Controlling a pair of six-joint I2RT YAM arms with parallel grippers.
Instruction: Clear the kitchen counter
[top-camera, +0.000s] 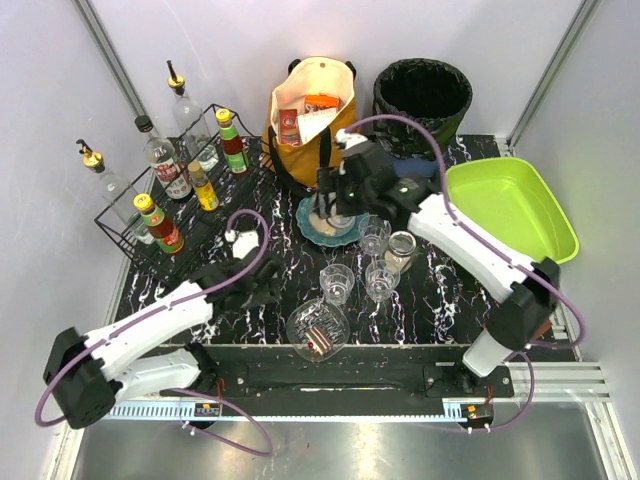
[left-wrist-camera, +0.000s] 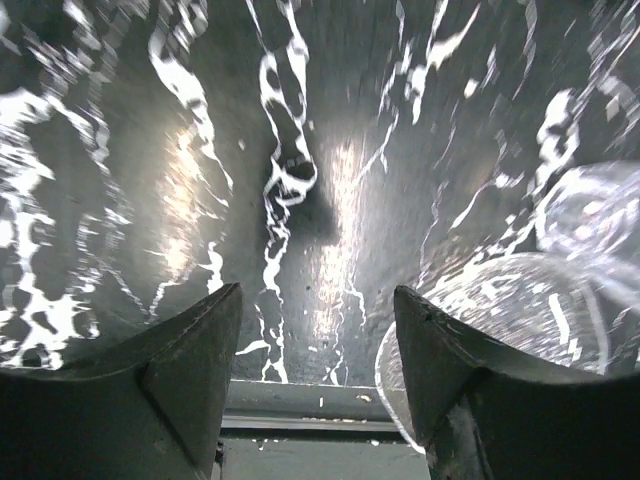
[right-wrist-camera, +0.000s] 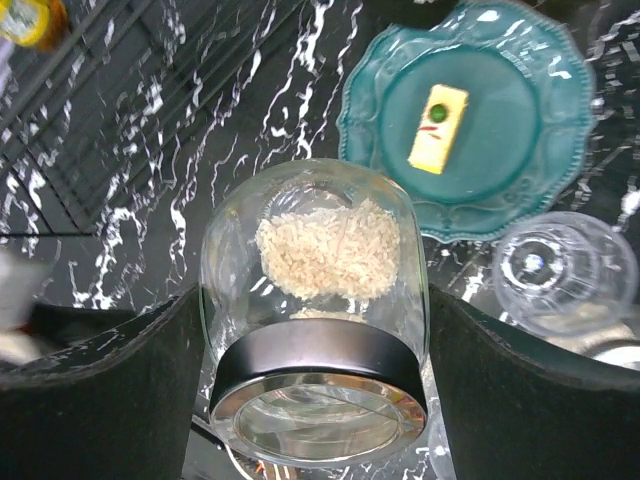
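The kitchen counter (top-camera: 440, 290) is black with white veins. My right gripper (top-camera: 335, 205) is shut on a glass jar of rice with a black lid ring (right-wrist-camera: 315, 250) and holds it above the counter (right-wrist-camera: 250, 90), beside a teal plate (right-wrist-camera: 470, 110) bearing a small yellow slice of cake. The plate also shows in the top view (top-camera: 312, 235). My left gripper (top-camera: 268, 285) is open and empty, low over bare counter (left-wrist-camera: 330, 150). A clear glass bowl (top-camera: 317, 328) with dark food stands just to its right near the front edge, and it also shows in the left wrist view (left-wrist-camera: 530, 300).
Several clear glasses and a jar (top-camera: 375, 235) stand mid-counter. A black wire rack (top-camera: 200, 215) with bottles is at the back left. A mustard tote bag (top-camera: 310, 120) and a black bin (top-camera: 422, 95) are at the back. A lime-green tray (top-camera: 510, 205) lies at the right.
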